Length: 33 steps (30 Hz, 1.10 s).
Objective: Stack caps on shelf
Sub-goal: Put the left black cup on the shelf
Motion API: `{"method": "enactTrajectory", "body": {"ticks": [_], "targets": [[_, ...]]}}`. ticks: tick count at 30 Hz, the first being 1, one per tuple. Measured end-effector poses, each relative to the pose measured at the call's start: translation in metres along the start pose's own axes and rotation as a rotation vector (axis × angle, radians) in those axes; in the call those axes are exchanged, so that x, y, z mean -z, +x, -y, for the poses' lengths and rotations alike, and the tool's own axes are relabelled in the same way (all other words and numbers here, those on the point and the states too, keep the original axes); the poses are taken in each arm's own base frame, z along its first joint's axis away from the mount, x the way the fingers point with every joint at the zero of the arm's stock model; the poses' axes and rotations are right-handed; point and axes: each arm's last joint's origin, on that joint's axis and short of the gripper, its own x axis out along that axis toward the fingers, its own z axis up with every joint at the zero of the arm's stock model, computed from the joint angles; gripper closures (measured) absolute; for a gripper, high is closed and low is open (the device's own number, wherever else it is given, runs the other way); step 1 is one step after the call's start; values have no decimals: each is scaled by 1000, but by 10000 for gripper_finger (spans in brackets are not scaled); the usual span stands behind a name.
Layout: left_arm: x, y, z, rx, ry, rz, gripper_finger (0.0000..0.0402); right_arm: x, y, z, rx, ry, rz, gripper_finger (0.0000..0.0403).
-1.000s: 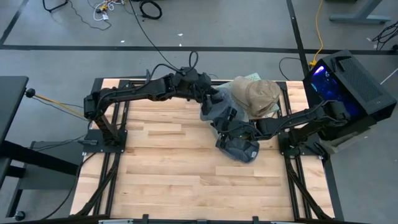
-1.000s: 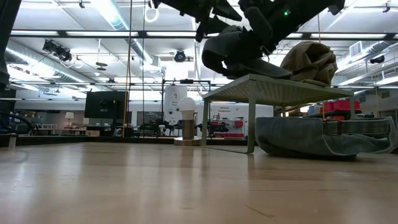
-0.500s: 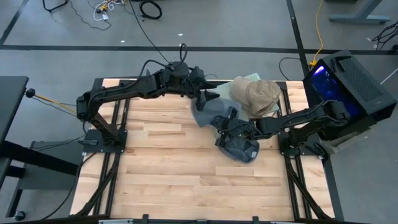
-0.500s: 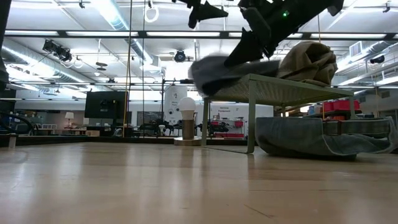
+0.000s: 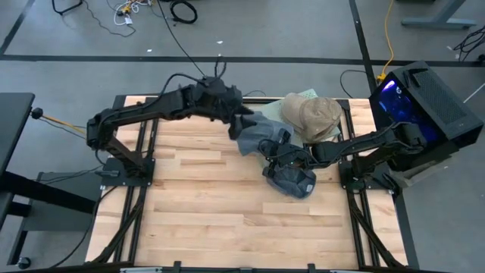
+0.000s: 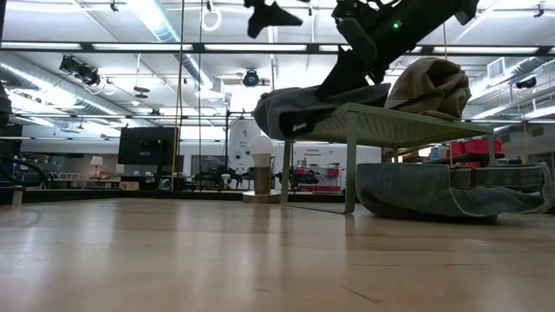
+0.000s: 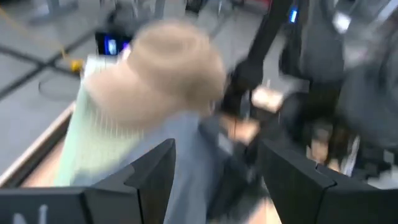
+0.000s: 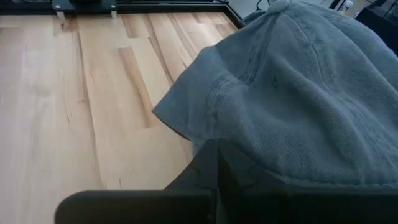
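Note:
A blue-grey cap (image 5: pixel 261 135) lies on the near-left corner of the pale green shelf (image 5: pixel 303 95), and its free side droops over the shelf's edge (image 6: pixel 290 108). A tan cap (image 5: pixel 312 115) sits on the shelf behind it. Another blue-grey cap (image 5: pixel 294 180) lies on the table beside the shelf. My left gripper (image 5: pixel 241 123) hangs open, clear of the cap, to its left and above it. My right gripper (image 5: pixel 277 150) is shut at the cap's near side. My right gripper meets the blue-grey cap at its lower edge (image 8: pixel 211 140), and the cloth bulges up over its shut fingertips (image 8: pixel 217 163). The fingers slant down from the table's right side. The cap covers the place of contact, so I cannot see how many layers are pinched. The cap lies on the shelf top (image 6: pixel 381 117).
A black box with a blue light (image 5: pixel 424 98) stands off the table's far right corner. Bare wood (image 5: pixel 212 197) stretches over the table's left and near parts. The shelf's thin legs (image 6: pixel 350 169) stand by the cap on the table (image 6: pixel 442 195).
My left gripper has let go of the blue-grey cap and drawn back up and toward the table's left. The cap, held up between both grippers before, has dropped. Its left side now droops over the shelf's edge, while its right side stays at my right gripper.

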Motion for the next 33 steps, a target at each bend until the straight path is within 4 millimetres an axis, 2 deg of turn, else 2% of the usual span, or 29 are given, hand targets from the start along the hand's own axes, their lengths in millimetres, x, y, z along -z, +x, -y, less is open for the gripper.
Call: {"method": "enactTrajectory", "body": {"ticks": [4,9,14,18,23,27,29,33], "targets": [[19,-9,14,-36,47,-182,165,1,0,0,1,7,-5,399],[50,-14,36,-197,192,-429,169,1,0,0,-5,5,-14,399],[85,-7,61,-260,364,-504,188,2,0,0,-6,8,-16,399],[122,-9,65,-270,394,-455,209,2,0,0,-7,8,-21,399],[175,-17,41,-323,329,-320,232,2,0,0,-27,7,-27,399],[204,-21,10,-457,226,-165,250,2,0,0,-30,15,-27,399],[215,-18,-4,-458,171,-144,260,2,0,-1,-31,14,-27,399],[224,-4,-27,-441,91,-140,282,2,0,-1,-39,25,-22,399]]}}
